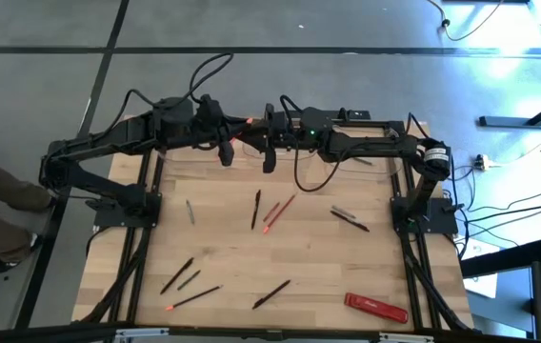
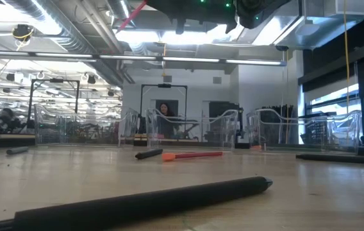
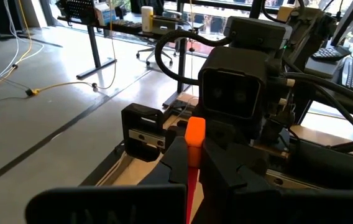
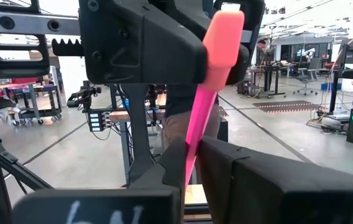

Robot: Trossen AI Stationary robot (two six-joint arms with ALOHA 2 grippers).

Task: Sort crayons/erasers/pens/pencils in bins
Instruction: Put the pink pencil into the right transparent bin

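High view shows both arms folded in over the far edge of the tabletop (image 1: 280, 257), their wrists almost meeting, so the left pincer (image 1: 225, 152) and the right pincer (image 1: 269, 160) hang just beside each other. The wrist views show what joins them. A red stick (image 3: 195, 134) rises from between the left pincer's closed fingers (image 3: 178, 158) toward the other arm's wrist camera. From the right arm the same red stick (image 4: 217, 62) runs up out of the right pincer's own closed fingers (image 4: 226, 158) into the left pincer beyond. Both pincers therefore appear to grip one stick, whose long axis lies along the line from one to the other, high above the wood. This looks like a hand-over, so the coming move turns on which pincer lets go first. In the low view the bins (image 2: 220, 128) stand in a row along the far side, roughly below the arms and near either one. The pens (image 1: 256, 210) lie scattered across the middle and nearer part, well apart from both pincers, and a flat red bar (image 1: 375, 307) lies by the near right corner. Pale lettering on that bar and white scrawl on the right pincer's housing are too unclear to read.
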